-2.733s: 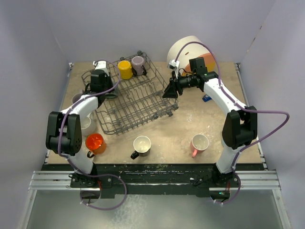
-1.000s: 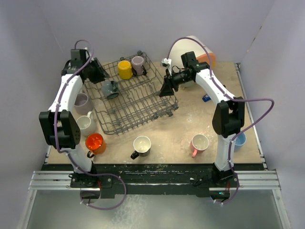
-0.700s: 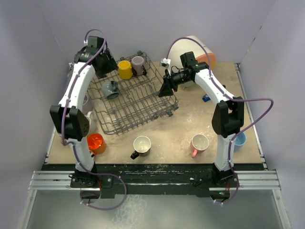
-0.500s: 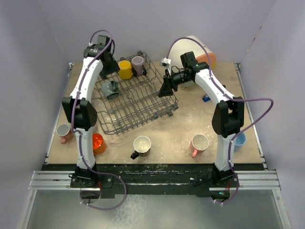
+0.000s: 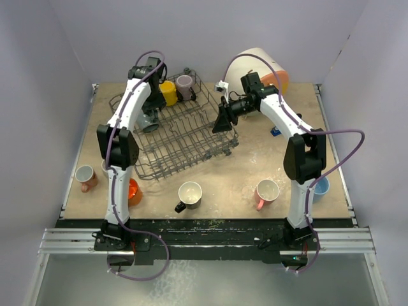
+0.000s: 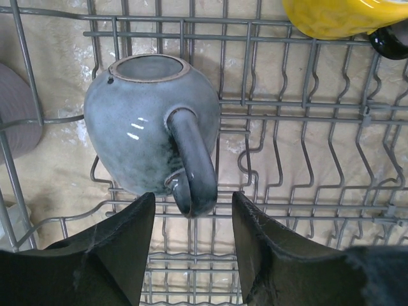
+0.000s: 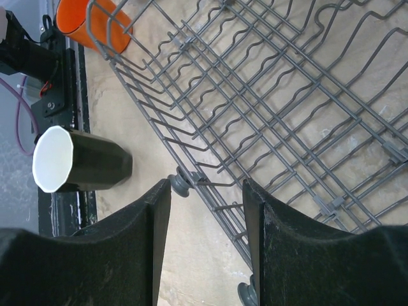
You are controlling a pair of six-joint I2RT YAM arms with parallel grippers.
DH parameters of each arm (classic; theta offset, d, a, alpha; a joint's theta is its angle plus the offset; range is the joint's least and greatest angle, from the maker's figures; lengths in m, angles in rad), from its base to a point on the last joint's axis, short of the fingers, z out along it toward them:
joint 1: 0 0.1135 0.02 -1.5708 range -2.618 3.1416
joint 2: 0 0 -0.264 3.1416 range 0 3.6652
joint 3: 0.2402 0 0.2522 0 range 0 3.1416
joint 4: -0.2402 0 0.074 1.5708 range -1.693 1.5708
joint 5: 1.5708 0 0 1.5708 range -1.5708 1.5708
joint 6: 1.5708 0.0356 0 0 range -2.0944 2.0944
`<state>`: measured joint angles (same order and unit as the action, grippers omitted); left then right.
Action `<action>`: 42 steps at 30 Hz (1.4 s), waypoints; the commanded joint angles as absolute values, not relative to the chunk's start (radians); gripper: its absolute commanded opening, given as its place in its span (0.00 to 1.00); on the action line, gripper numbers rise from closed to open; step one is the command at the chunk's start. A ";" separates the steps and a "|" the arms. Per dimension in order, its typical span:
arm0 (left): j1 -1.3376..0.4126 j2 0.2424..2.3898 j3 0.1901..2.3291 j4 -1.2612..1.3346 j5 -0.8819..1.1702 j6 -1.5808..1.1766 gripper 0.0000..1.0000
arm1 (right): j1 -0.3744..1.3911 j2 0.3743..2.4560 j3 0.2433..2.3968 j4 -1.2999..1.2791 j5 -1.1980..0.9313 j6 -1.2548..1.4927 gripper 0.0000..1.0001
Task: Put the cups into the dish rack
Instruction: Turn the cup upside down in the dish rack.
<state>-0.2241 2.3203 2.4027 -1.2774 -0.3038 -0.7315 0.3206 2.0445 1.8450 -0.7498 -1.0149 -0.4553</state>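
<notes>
Near the far-left desk (image 5: 255,159) corner, close your open left gripper (image 6: 192,213) on the handle of the grey mug (image 6: 131,134); right gripper (image 7: 207,191) gapes empty

Three cups (image 5: 167,92) in dish rack (image 5: 191,137), far side; remaining cups (image 5: 189,193) on table (image 5: 255,156), nearer.

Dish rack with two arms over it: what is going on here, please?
The robot is loading mugs into the dish rack. The left gripper, open, hovers over a grey mug lying on its side in the rack, handle between the fingers. The right gripper, open, straddles the rack's rim. A yellow mug and a mauve mug sit at the far end; others wait on the table.
</notes>
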 commanded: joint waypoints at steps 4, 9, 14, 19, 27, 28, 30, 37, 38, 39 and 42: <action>-0.221 2.383 2.475 -1.285 -0.348 -0.670 0.49 | 0.323 1.987 1.830 -0.739 -1.045 -0.447 0.52; -0.221 2.389 2.473 -1.294 -0.370 -0.644 0.36 | 0.324 1.982 1.823 -0.736 -1.043 -0.448 0.51; -0.221 2.368 2.449 -1.280 -0.401 -0.608 0.08 | 0.323 1.980 1.818 -0.735 -1.043 -0.447 0.51; -0.221 2.306 2.374 -1.195 -0.410 -0.523 0.00 | 0.324 1.977 1.813 -0.734 -1.043 -0.447 0.51; -0.197 2.132 2.181 -0.826 -0.278 -0.340 0.00 | 0.323 1.969 1.802 -0.726 -1.042 -0.444 0.51; -0.190 2.117 2.163 -0.782 -0.259 -0.328 0.00 | 0.322 1.969 1.801 -0.726 -1.042 -0.443 0.51; -0.172 2.089 2.121 -0.698 -0.212 -0.310 0.00 | 0.324 1.966 1.796 -0.722 -1.040 -0.441 0.51; -0.092 2.037 1.966 -0.421 -0.026 -0.350 0.00 | 0.322 1.963 1.786 -0.717 -1.034 -0.441 0.51; -0.082 2.034 1.945 -0.371 0.005 -0.362 0.00 | 0.323 1.964 1.787 -0.717 -1.033 -0.441 0.51; -0.071 2.029 1.919 -0.326 0.040 -0.368 0.00 | 0.322 1.964 1.786 -0.716 -1.031 -0.442 0.51; -0.049 2.004 1.815 -0.186 0.098 -0.383 0.00 | 0.323 1.966 1.786 -0.715 -1.027 -0.443 0.51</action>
<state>-0.0795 2.1201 1.8931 -0.5152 -0.0189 -0.3611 0.3206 2.0243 1.7851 -0.7273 -1.0130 -0.4511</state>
